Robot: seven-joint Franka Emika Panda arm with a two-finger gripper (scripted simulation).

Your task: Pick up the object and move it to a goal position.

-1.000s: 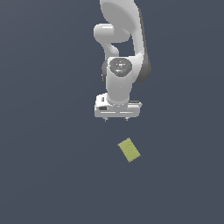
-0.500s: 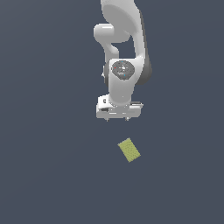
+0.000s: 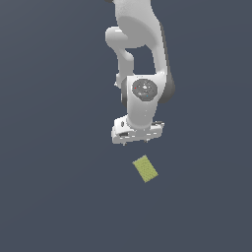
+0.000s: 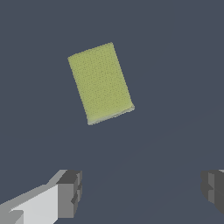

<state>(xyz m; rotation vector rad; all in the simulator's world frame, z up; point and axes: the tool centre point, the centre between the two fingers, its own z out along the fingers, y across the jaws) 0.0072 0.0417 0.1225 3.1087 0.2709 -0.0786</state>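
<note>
The object is a small flat yellow-green block (image 3: pixel 145 168) with a fine dotted texture. It lies flat on the dark grey floor, turned at a slant. It also shows in the wrist view (image 4: pixel 100 83). My white gripper (image 3: pixel 136 142) hangs above the floor, a little behind the block in the exterior view and apart from it. In the wrist view the gripper (image 4: pixel 142 192) is open and empty, its two grey fingertips (image 4: pixel 70 192) spread wide, with the block lying beyond them.
The dark grey floor (image 3: pixel 54 197) stretches all around. The white arm (image 3: pixel 140 49) rises behind the gripper in the exterior view.
The gripper has turned slightly and dipped a little. The block has not moved.
</note>
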